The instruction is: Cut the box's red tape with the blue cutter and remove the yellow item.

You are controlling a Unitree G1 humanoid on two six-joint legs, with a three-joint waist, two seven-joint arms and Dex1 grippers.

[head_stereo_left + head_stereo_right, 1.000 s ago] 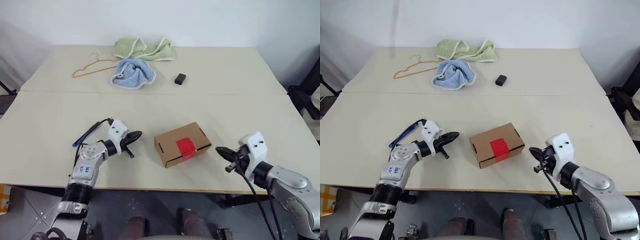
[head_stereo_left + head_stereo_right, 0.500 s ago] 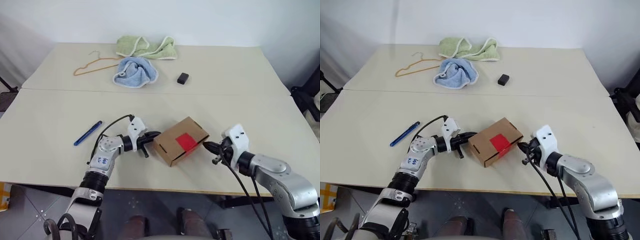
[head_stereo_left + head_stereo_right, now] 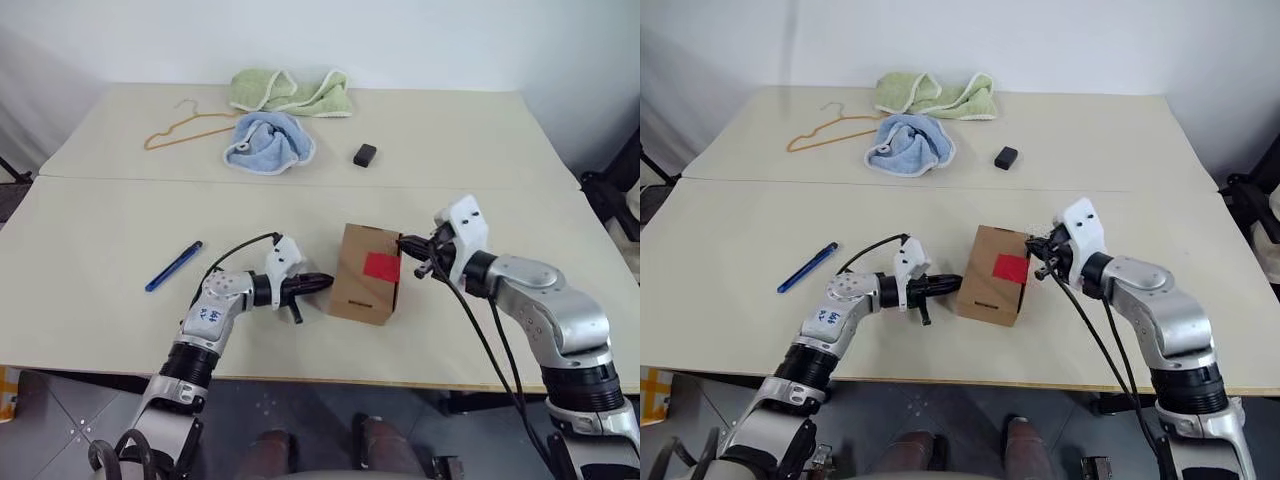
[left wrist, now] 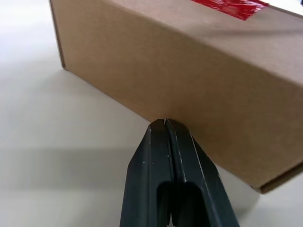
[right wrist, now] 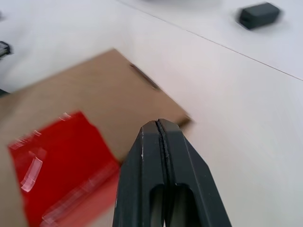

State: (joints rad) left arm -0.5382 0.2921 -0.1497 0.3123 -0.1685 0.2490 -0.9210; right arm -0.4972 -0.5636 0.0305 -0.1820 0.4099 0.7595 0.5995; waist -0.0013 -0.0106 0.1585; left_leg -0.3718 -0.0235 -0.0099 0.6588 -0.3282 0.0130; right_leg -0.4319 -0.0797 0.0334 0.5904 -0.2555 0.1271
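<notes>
step: square up box (image 3: 366, 274) | box near-centre of table, red tape (image 3: 382, 265) on top | left gripper (image 4: 164, 124) closed, empty, tips on left side | right gripper (image 3: 405, 243) closed, empty, at far-right top edge | blue cutter (image 3: 173, 267) well left, untouched | advice: push slow, opposed, tape kept up

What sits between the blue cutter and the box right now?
The left gripper, fingers shut, tip against the box; otherwise bare table beside the blue cutter, per the left eye view.

We find a bare test room, plain white wall (image 3: 420, 40), two abutting beige tables (image 3: 90, 240), scattered props.
</notes>
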